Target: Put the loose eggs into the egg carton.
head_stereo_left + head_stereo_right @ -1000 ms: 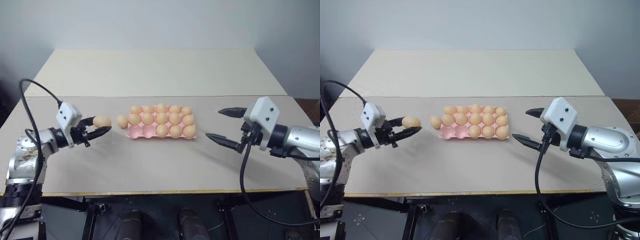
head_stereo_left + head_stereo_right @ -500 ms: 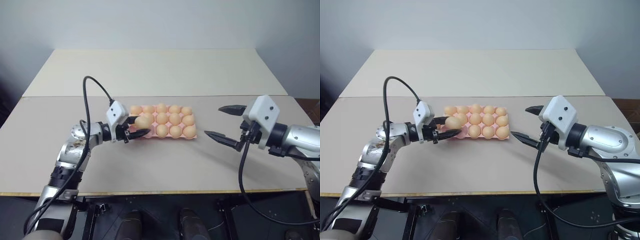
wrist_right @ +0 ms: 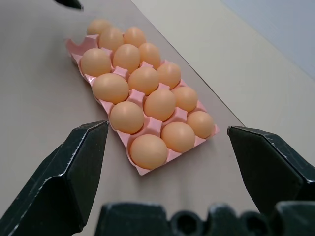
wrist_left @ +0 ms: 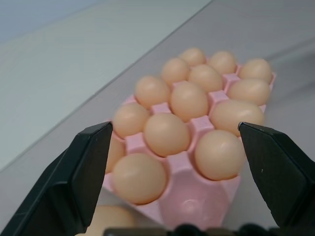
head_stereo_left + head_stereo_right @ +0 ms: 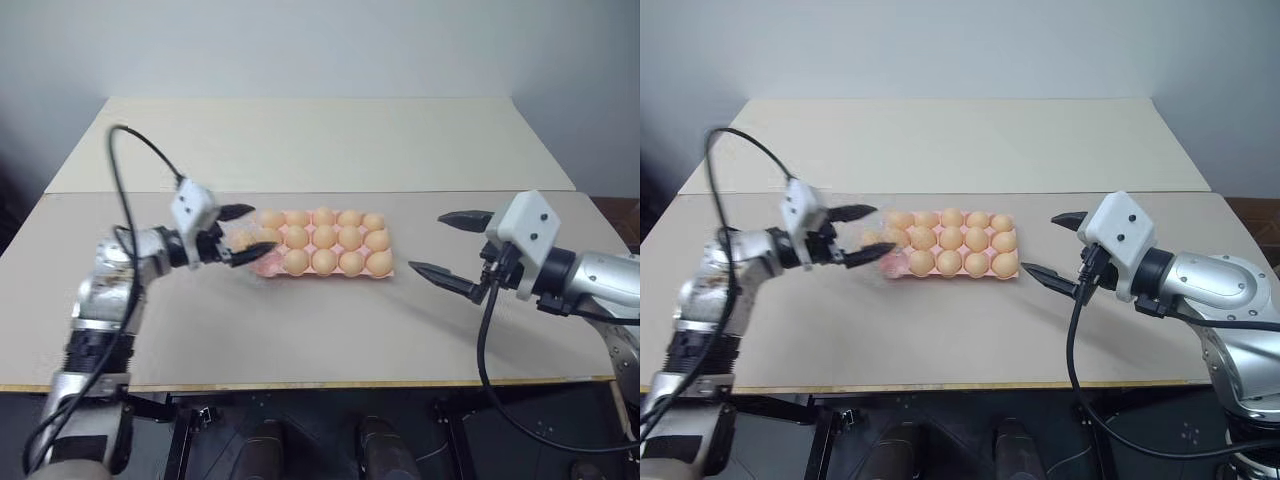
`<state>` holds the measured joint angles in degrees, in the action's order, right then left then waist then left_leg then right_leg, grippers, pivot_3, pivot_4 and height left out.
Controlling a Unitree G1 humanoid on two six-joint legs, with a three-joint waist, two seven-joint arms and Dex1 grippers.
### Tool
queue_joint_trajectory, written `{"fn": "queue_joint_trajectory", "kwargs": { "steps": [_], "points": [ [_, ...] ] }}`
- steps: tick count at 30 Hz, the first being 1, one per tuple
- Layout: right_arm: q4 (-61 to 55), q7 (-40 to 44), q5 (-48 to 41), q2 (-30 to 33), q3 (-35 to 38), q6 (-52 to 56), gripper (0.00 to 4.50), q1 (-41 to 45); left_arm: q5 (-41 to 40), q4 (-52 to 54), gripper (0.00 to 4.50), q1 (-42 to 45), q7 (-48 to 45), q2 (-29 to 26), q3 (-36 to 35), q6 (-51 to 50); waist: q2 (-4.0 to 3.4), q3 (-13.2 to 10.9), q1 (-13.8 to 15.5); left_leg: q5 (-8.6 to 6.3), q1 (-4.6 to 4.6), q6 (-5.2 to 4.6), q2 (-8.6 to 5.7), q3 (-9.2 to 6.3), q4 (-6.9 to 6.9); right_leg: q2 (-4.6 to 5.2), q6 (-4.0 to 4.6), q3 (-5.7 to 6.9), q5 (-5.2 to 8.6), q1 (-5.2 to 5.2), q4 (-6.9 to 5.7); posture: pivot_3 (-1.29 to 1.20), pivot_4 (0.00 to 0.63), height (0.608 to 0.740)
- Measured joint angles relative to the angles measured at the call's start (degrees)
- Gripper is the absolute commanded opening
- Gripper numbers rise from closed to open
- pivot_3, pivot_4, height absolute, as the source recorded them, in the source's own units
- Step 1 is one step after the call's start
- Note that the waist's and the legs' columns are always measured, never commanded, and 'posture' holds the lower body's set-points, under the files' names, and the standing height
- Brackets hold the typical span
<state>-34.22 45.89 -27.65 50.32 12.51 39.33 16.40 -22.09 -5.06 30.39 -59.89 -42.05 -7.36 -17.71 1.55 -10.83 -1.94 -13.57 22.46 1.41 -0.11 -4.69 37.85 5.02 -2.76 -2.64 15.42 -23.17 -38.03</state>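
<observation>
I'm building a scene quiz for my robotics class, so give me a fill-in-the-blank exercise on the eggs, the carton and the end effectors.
1. The left end effector and the right end effector both have their fingers ___.
2. The egg carton has exactly ___ empty cup.
3. A loose egg lies on the table just off the carton's ___ end, by the robot's own sides.

Missing words: open; one; left

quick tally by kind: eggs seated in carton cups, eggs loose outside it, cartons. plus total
Eggs in cups: 14
Loose eggs: 1
Egg carton: 1
Total: 16 things, 15 of them eggs
</observation>
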Motion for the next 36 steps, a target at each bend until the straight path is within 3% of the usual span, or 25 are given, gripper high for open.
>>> {"fn": "queue_joint_trajectory", "kwargs": {
  "steps": [3,7,10,15,23,28,33,36],
  "points": [
    [1.2,1.1,-0.3,1.1,0.8,-0.4,4.50,-0.5,-1.4,2.8,4.44,-5.8,-1.1,-6.3,-6.7,-0.5,0.00,0.0,-0.4,0.00,-0.02,0.00,0.01,0.00,-0.02,0.01,0.00,0.00,0.00,0.02,0.02,0.00,0.150,0.740],
    [3.8,2.8,-0.3,1.2,1.4,-2.3,4.50,-1.3,-6.7,10.2,4.44,-18.3,-2.7,-10.0,-15.9,-6.0,-0.01,0.0,-0.5,0.00,-0.04,0.00,0.04,0.01,-0.02,0.01,-0.01,0.00,0.01,0.03,0.00,0.00,0.150,0.740],
    [4.8,3.6,-0.3,1.1,1.3,-3.1,4.50,-1.2,-8.8,15.2,4.44,-26.2,-3.4,-10.6,-21.1,-8.4,-0.02,0.0,-0.5,0.00,-0.06,0.00,0.04,0.01,-0.03,0.01,0.00,0.00,0.01,0.05,0.01,0.00,0.150,0.740],
    [5.8,4.4,-0.2,1.0,-0.6,-4.7,4.50,-0.1,-11.2,20.8,4.44,-30.6,0.4,-9.2,-25.0,-11.3,-0.01,0.0,0.1,0.00,-0.11,0.00,0.02,0.01,-0.03,0.04,0.00,0.02,0.01,0.12,0.03,0.00,0.150,0.740],
    [7.7,5.9,-0.1,1.0,-0.9,-6.6,4.50,0.5,-12.0,22.6,4.44,-30.8,3.0,-8.8,-24.7,-12.5,-0.01,0.0,-0.1,-0.01,-0.08,0.01,0.02,0.02,-0.05,0.03,0.00,0.01,0.01,0.08,0.03,0.00,0.150,0.740],
    [7.7,6.1,0.0,1.0,-0.9,-6.8,4.50,0.3,-11.5,20.0,4.44,-27.1,4.3,-7.6,-20.7,-12.1,-0.01,0.0,-0.1,0.00,-0.10,0.01,0.01,0.02,-0.05,0.03,0.00,0.02,0.01,0.10,0.01,0.00,0.150,0.740],
    [7.8,5.7,0.5,1.0,-1.3,-7.0,4.50,1.5,-3.1,6.1,4.44,-13.2,10.4,-1.6,-9.6,-7.2,0.00,0.0,0.6,0.00,-0.09,0.01,-0.04,0.02,-0.03,0.04,0.00,0.03,0.00,0.11,0.03,0.00,0.150,0.740],
    [7.8,5.2,0.6,0.9,-1.8,-7.0,4.50,1.9,0.3,-1.2,4.44,-9.7,10.9,0.9,-4.8,-4.0,0.02,0.0,0.4,0.00,0.03,0.00,-0.03,0.04,-0.03,0.04,0.00,0.00,0.00,-0.04,0.03,0.00,0.150,0.740]
  ]
}}
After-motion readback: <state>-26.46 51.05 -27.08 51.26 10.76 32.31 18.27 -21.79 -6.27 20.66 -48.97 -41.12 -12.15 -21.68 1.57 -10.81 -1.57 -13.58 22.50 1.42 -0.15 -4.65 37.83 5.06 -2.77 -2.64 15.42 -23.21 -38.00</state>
